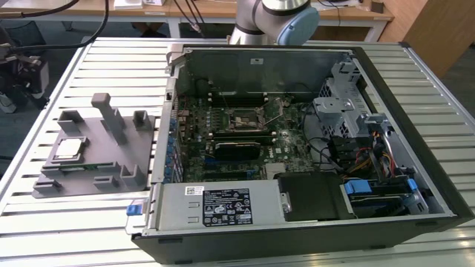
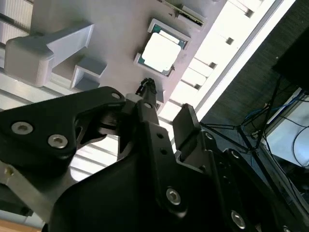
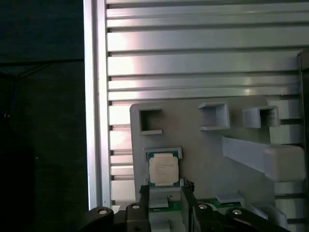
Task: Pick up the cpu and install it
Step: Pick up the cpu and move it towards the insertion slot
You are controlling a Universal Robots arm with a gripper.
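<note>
second wrist view: the gripper (image 2: 166, 110) sat closest, 2 fingers (image 2: 187, 121) spread and empty, near the cpu (image 2: 161, 50) on a grey holder (image 2: 116, 29). first wrist view: the cpu lay just beyond the fingertips. exterior view: holder and cpu lay beside the open case (image 1: 252, 67).

Place: we take this for a robotics lab or electronics workshop.
Bench: we see a ribbed silver metal worktable (image 1: 430, 83).
Workpiece: opened black desktop computer case (image 1: 312, 240), green motherboard (image 1: 290, 144) exposed.
Fixture: grey moulded plastic parts holder (image 1: 141, 153).
Background: pale wooden desks (image 1: 215, 11).
</note>
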